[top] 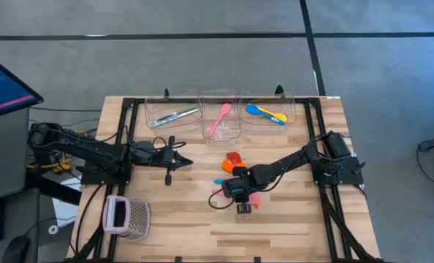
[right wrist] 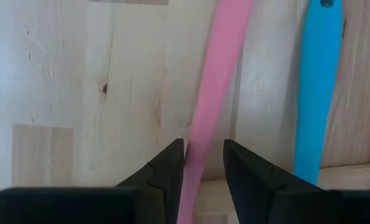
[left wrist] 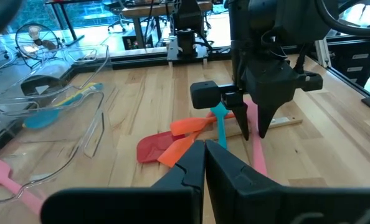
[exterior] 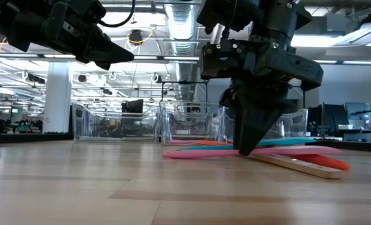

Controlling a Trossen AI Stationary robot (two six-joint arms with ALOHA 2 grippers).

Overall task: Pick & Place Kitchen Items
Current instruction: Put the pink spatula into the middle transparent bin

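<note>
Low view: pink spoon (exterior: 248, 152) end behind right jaws

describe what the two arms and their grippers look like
Both arms are dark, near-black, jointed segments with black cables running along them. The left gripper ends in two slim pointed fingers. The right gripper has a boxy black body with a small green light, tapering to wedge-shaped matte black fingers. No markings are readable.
</note>
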